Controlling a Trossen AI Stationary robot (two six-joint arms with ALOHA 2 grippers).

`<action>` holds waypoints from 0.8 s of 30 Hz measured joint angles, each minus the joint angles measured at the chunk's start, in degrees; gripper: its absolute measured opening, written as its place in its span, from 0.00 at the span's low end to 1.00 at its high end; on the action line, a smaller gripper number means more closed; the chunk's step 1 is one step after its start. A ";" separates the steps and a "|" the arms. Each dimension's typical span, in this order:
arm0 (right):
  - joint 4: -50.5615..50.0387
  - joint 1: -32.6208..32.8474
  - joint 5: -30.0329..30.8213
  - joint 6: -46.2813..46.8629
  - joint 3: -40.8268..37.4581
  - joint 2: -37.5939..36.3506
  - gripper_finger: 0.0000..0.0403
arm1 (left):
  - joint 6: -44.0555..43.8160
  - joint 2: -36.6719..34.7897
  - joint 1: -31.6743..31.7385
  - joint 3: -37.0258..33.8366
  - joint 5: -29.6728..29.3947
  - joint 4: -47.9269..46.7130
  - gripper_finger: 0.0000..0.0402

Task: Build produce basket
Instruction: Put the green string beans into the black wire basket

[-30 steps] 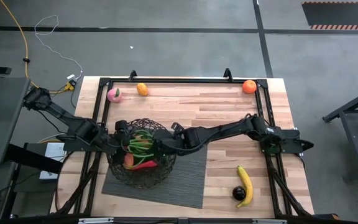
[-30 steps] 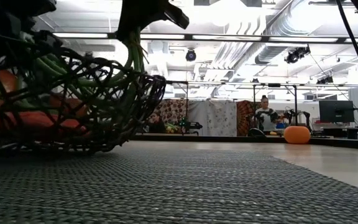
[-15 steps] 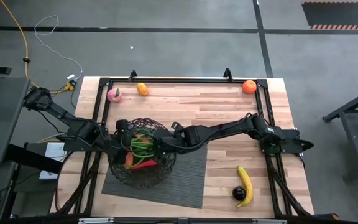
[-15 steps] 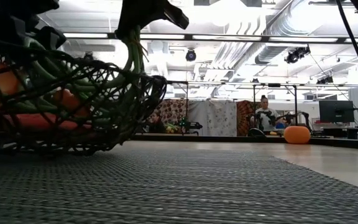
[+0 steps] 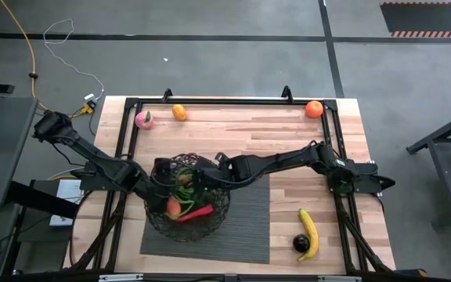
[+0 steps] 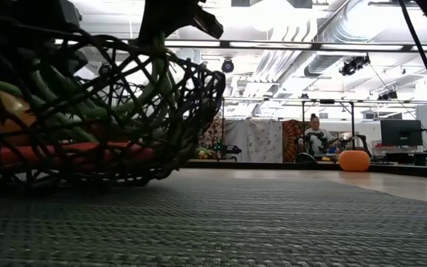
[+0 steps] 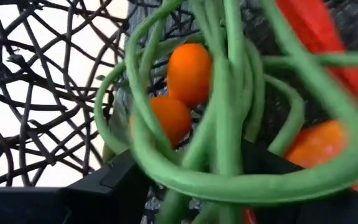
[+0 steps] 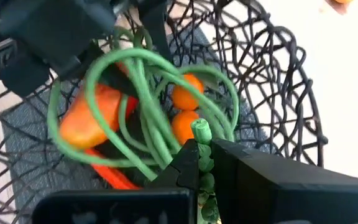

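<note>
The basket (image 5: 206,223), a black wire-mesh bowl, stands on the dark ribbed mat (image 5: 245,243) at the table's near left. In it lie oranges (image 8: 188,96), a red pepper (image 5: 200,211) and looped green beans (image 5: 184,182). My left gripper (image 5: 163,172) is at the basket's far left rim, its fingers (image 7: 104,186) apart in the left wrist view, with bean loops (image 7: 229,124) across them. My right gripper (image 8: 207,165) reaches over the basket's right side, shut on the bean bundle. My left gripper comes slanting down from the table's left over the basket's far left rim (image 5: 153,166). The basket moves with it, bottom on the mat. Bean loops hide where the fingers meet the mesh, so the kind of hold does not show. My right gripper pinches the bean bundle at its cut stem end (image 8: 201,132) between its two fingers. It comes slanting down from the table's right. The beans hang below the fingers in slack loops (image 8: 135,112) that rest inside the basket.
A pink peach (image 5: 143,119) and a yellow-orange (image 5: 179,112) oval fruit lie at the far left, an orange (image 5: 313,109) at the far right. A banana (image 5: 309,233) and a dark round fruit (image 5: 301,244) lie near right. Black frame rails (image 5: 225,101) edge the table.
My left gripper has moved toward the table's right edge and a little down. The basket and the mat under it have slid right with it. My right gripper has stayed in place with the beans.
</note>
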 joint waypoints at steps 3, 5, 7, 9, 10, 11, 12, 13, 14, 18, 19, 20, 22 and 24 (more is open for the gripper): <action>0.12 -0.27 -0.73 0.02 0.02 0.00 0.01 | -0.49 2.55 0.00 0.04 -1.49 0.47 0.55; 0.07 -0.34 -0.78 0.00 0.02 0.00 0.01 | -0.47 4.41 0.00 0.04 -1.90 1.14 0.55; -0.03 -0.34 -0.89 0.02 0.02 0.00 0.01 | -0.44 5.93 -0.02 0.04 -1.91 2.00 0.55; -0.12 -0.34 -1.24 0.00 0.02 0.00 0.01 | -0.32 7.43 -0.01 0.04 -1.26 3.84 0.55; -0.16 -0.34 -1.39 0.01 0.02 0.00 0.01 | -0.33 8.26 -0.02 0.04 -0.92 4.83 0.55; -0.29 -0.34 -1.40 0.00 0.02 -0.01 0.01 | -0.31 8.97 0.00 0.04 -0.46 5.76 0.55; -0.37 -0.34 -1.40 0.00 0.02 -0.01 0.01 | -0.21 9.54 0.00 0.04 -0.17 6.37 0.55; -0.39 -0.34 -1.40 0.00 0.02 -0.02 0.01 | -0.05 10.01 0.00 0.04 -0.07 7.02 0.55; -0.46 -0.34 -1.40 0.00 0.02 -0.02 0.01 | -0.03 10.25 0.00 0.04 0.29 7.78 0.55; -1.32 -0.34 -1.40 0.00 0.04 -0.02 0.01 | 0.25 8.75 0.00 0.02 1.57 9.73 0.55; -1.41 -0.34 -1.40 0.00 0.04 -0.02 0.01 | 0.44 8.17 0.00 0.05 1.67 9.91 0.55; -1.41 -0.34 -1.40 0.00 0.03 -0.02 0.01 | 0.60 7.59 0.00 0.16 1.66 9.76 0.55; -1.58 -0.34 -1.31 -0.03 0.04 -0.02 0.01 | 1.62 6.70 0.00 0.70 1.70 9.60 0.55; -1.65 -0.46 -1.20 -0.61 0.04 -0.02 0.01 | 3.78 5.83 0.00 1.46 1.85 9.33 0.55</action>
